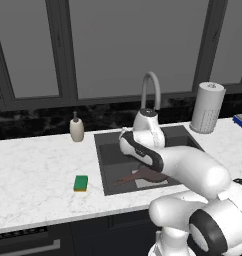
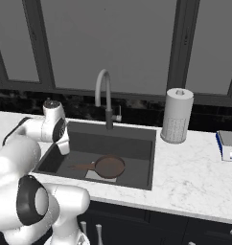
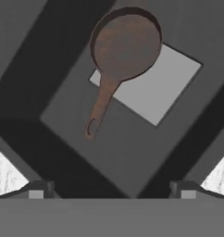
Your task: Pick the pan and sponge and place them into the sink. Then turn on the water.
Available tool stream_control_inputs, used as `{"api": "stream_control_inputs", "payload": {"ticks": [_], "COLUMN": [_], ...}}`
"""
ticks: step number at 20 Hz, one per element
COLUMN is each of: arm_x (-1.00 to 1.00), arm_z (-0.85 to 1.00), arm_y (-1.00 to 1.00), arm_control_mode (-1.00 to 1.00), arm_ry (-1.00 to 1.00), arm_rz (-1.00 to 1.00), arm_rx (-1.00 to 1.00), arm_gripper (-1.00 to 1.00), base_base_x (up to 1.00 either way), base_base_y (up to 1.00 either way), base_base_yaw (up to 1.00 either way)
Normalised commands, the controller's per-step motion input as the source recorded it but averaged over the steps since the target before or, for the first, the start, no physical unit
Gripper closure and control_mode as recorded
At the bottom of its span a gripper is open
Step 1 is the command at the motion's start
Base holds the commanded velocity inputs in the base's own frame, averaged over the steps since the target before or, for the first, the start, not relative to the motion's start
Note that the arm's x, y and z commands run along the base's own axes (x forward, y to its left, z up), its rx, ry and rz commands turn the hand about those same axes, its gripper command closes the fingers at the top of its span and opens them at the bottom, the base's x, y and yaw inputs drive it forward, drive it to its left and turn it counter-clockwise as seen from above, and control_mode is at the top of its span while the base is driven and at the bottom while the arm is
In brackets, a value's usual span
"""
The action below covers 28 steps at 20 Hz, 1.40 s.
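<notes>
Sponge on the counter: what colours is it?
The sponge is green on top with a yellow-orange lower layer, clearest in the left base view.

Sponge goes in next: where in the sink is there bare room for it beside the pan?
The sink floor is bare at its right end and in its left part, beyond the pan's handle. The middle is crowded: the pan covers much of the pale drain square. The sponge waits on the counter, left of the sink.

matt dark-brown pan (image 3: 127,44) on a smooth dull-grey sink (image 2: 137,165), set in a white veined marble-look counter (image 1: 33,170).
</notes>
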Motion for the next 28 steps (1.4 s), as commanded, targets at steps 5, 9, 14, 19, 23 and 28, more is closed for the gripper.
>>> {"api": "stream_control_inputs", "payload": {"ticks": [5,9,14,19,23,28], "arm_x": [-0.55,-0.50,-0.22,-0.02,0.00,0.00], "arm_z": [0.83,0.65,0.23,0.20,0.26,0.02], "arm_y": [0.01,0.00,0.43,0.92,0.94,0.58], "arm_control_mode": [-1.00,-1.00,-1.00,-1.00,-1.00,-1.00], "arm_ry": [-0.09,-0.03,-0.01,0.00,0.10,0.16], "arm_rz": [0.27,0.39,0.44,0.12,0.03,0.00], "arm_rx": [-0.09,-0.03,0.00,-0.09,-0.11,-0.05], "arm_gripper": [-1.00,-1.00,-1.00,-1.00,-1.00,-1.00], "base_base_x": [0.00,0.00,0.00,0.00,0.00,0.00], "base_base_y": [0.00,0.00,0.00,0.00,0.00,0.00], "base_base_yaw": [0.00,0.00,0.00,0.00,0.00,0.00]}}
